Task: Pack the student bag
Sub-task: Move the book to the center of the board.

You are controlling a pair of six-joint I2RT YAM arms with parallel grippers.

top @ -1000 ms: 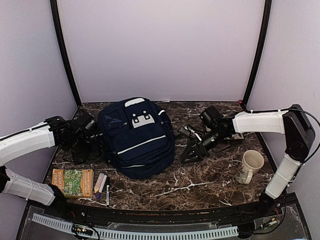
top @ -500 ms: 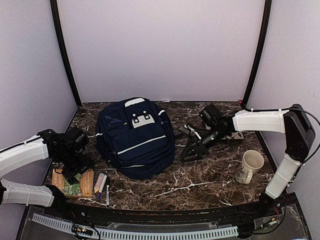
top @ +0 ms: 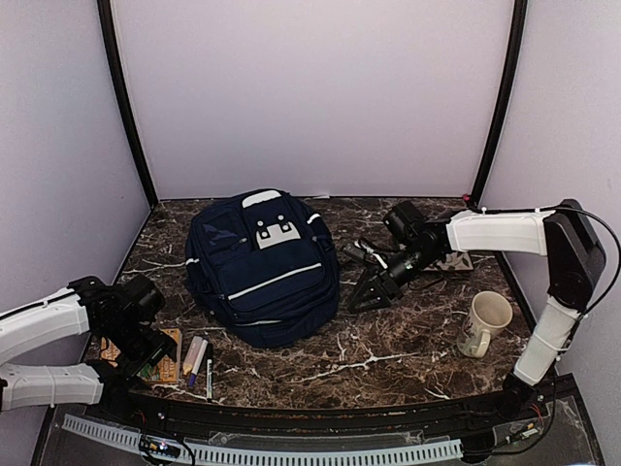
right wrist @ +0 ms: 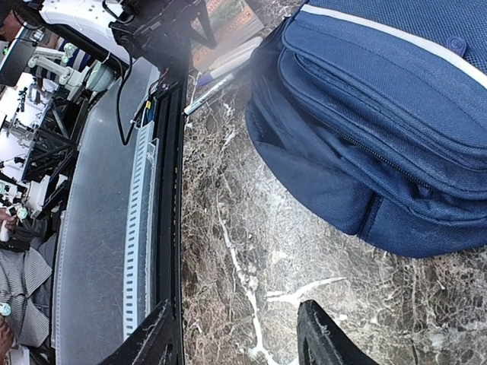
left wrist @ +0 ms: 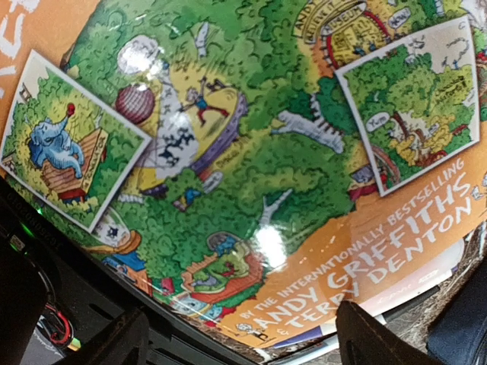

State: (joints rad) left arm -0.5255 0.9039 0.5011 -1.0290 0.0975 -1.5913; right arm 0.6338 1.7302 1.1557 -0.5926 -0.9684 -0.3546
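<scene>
The navy student bag [top: 262, 264] lies flat at the table's middle, its zips closed; its lower part shows at the upper right of the right wrist view [right wrist: 380, 129]. A colourful orange and green book [top: 167, 351] lies at the front left, mostly under my left gripper [top: 146, 357]; it fills the left wrist view [left wrist: 251, 152]. My left gripper [left wrist: 243, 338] is open and hangs close over the book's near edge. My right gripper [top: 357, 299] is open and empty, just right of the bag above bare marble [right wrist: 236, 334].
Pens and a marker [top: 198, 359] lie between the book and the bag's front; they also show in the right wrist view [right wrist: 221, 72]. A cream mug [top: 483, 322] stands at the right. A dark strap or cable [top: 361, 252] lies behind the right gripper.
My left arm has swung from the bag's left side toward the near edge and now hangs over the book. My right gripper has stayed in place.
</scene>
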